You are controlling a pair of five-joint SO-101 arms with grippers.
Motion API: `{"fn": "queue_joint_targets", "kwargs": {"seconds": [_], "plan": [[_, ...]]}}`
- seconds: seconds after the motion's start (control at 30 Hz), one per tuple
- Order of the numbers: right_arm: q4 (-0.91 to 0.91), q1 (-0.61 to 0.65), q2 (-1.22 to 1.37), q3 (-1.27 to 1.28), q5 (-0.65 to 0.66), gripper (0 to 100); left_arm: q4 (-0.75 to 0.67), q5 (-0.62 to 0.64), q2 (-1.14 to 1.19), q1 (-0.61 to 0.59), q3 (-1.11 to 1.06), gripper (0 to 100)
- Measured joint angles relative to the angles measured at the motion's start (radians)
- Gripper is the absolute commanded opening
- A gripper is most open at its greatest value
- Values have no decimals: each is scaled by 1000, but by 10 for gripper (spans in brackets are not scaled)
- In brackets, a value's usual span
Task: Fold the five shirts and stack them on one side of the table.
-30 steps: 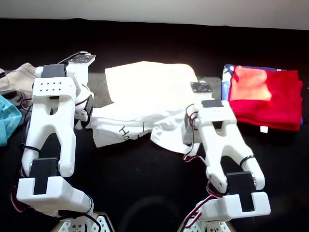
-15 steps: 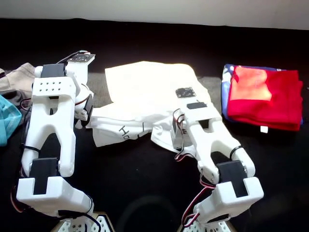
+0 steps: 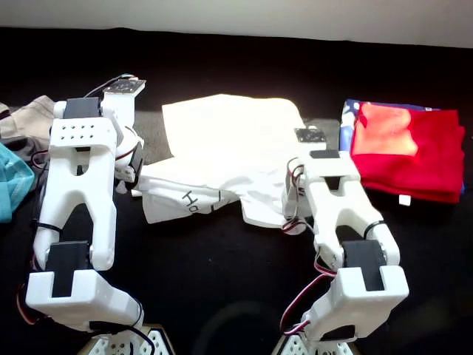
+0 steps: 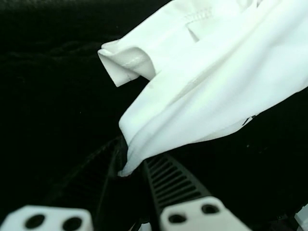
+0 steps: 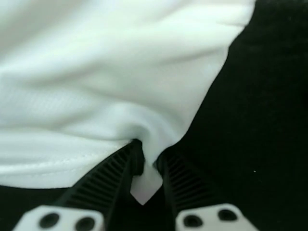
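A white shirt [image 3: 229,144] lies partly folded in the middle of the black table. My left gripper [image 4: 132,166] is shut on a corner of the white shirt [image 4: 207,86] at its left side, near the sleeve. My right gripper [image 5: 147,166] is shut on a bunched fold of the white shirt [image 5: 110,72] at its front right edge. In the high view the left arm [image 3: 77,177] stands left of the shirt and the right arm [image 3: 336,200] at its right front. Folded shirts, red [image 3: 421,159] and orange [image 3: 384,127] over blue, form a stack at the right.
Unfolded shirts lie at the left edge: a beige one [image 3: 26,118] and a teal one [image 3: 11,181]. Black table surface [image 3: 214,274] lies open in front of the white shirt, between the two arm bases.
The right arm swung left onto the shirt, then back right. The shirt's front right flap now lies flatter and pulled toward the right.
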State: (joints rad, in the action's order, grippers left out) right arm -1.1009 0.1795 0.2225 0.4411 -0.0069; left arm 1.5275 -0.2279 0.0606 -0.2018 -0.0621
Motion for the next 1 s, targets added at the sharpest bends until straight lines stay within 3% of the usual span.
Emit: {"fn": "queue_joint_targets", "kwargs": {"seconds": [0.33, 0.63, 0.83, 1.0], "plan": [[-101, -57, 5, -114, 55, 5, 0, 0, 0, 0, 0, 10], [-152, -71, -377, -126, 112, 5, 26, 2, 0, 31, 37, 10], [-97, -126, -523, -181, 127, 5, 169, 0, 0, 84, 313, 10], [-92, -190, -506, -448, 127, 5, 206, 0, 0, 87, 658, 10]]}}
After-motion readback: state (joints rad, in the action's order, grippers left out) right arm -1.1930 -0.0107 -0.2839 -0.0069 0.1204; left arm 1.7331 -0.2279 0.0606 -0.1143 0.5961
